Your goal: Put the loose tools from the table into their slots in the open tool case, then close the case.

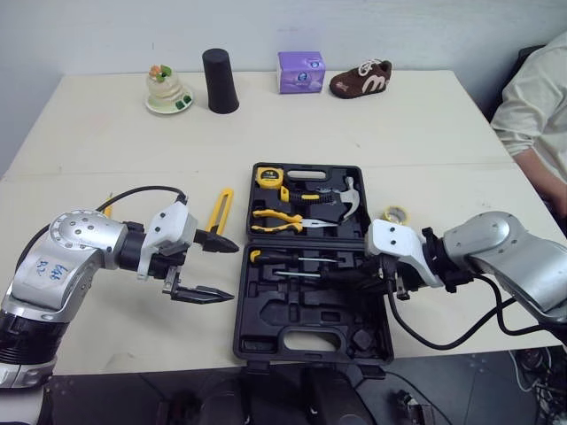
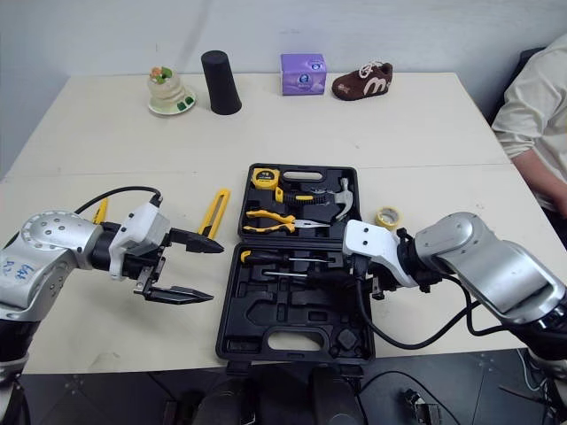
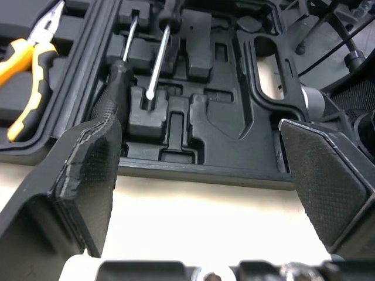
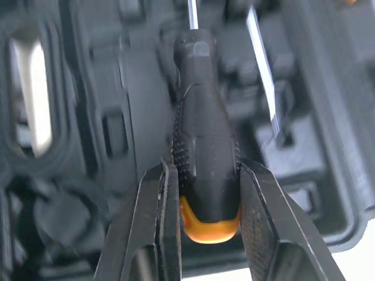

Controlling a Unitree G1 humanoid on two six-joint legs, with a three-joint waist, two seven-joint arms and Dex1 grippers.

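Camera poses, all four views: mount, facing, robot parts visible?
Left eye, right eye: head stereo pair, facing forward and down over table and open tool case; left arm and right arm show.
Left wrist: on left arm, looking along the open left gripper into the case.
Right wrist: on right arm, looking along the right gripper, shut on a screwdriver.
Shared: both wrist views see the case tray.

Both eyes are looking down at the tool case (image 1: 301, 310), wrist cameras closely facing it beyond left hand (image 1: 233, 269) and right hand (image 4: 205, 175).
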